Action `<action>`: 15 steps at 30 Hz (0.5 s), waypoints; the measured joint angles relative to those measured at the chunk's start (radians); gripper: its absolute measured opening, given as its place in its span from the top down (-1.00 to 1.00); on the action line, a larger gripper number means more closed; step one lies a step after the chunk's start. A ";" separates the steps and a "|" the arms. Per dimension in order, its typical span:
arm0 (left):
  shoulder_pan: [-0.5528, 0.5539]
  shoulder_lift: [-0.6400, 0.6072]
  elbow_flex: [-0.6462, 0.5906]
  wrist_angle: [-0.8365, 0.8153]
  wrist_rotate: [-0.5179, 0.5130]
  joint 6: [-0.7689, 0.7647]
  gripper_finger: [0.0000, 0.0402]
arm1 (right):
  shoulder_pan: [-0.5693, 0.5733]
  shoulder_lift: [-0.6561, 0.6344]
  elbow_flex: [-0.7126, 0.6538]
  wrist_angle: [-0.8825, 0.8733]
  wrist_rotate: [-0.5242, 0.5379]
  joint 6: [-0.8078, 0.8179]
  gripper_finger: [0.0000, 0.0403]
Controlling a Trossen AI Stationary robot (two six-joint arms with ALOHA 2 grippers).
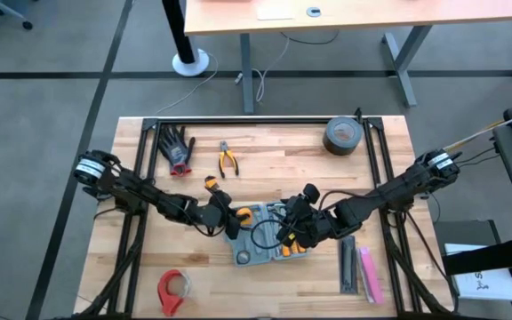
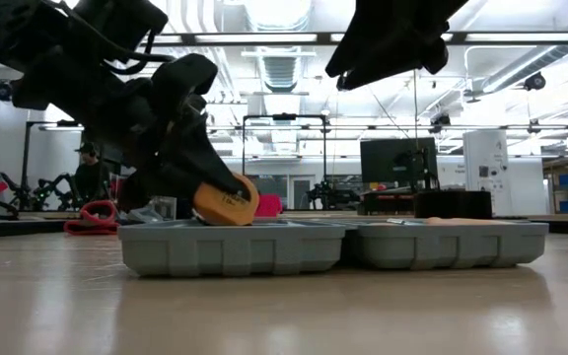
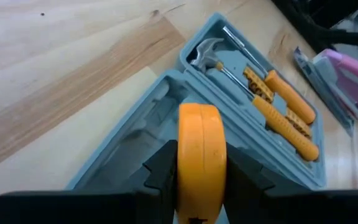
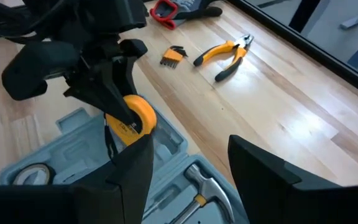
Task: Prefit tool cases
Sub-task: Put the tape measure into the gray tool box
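Now my left fingers (image 3: 201, 180) clamp the yellow tape measure (image 3: 200, 155) over the open tool case (image 1: 260, 240), right fingers (image 4: 191, 168) spread at three o'clock.

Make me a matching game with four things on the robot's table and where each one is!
Things:
1. yellow tape measure
2. hammer
3. pliers
4. roll of dark tape

Places:
A. lying alone on the bare wood, between the gloves and the dark roll
B. near the table's far right corner
C. pinched between the left gripper fingers, over the open case
D. lying in the case tray beside the orange-handled screwdrivers

Pairs: 1-C, 2-D, 3-A, 4-B
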 joint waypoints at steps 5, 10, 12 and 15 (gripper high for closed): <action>-0.004 -0.008 0.001 -0.028 -0.001 0.000 0.56 | 0.001 0.000 -0.001 0.004 0.000 0.009 0.08; -0.006 -0.002 0.002 -0.026 -0.001 -0.016 0.56 | 0.001 0.000 -0.001 0.006 0.000 0.004 0.08; -0.006 -0.001 0.002 -0.027 0.002 -0.026 0.56 | 0.001 0.000 -0.001 0.009 0.000 0.003 0.08; -0.011 -0.001 0.002 -0.027 0.002 -0.035 0.56 | 0.001 0.000 -0.001 0.014 0.000 0.001 0.08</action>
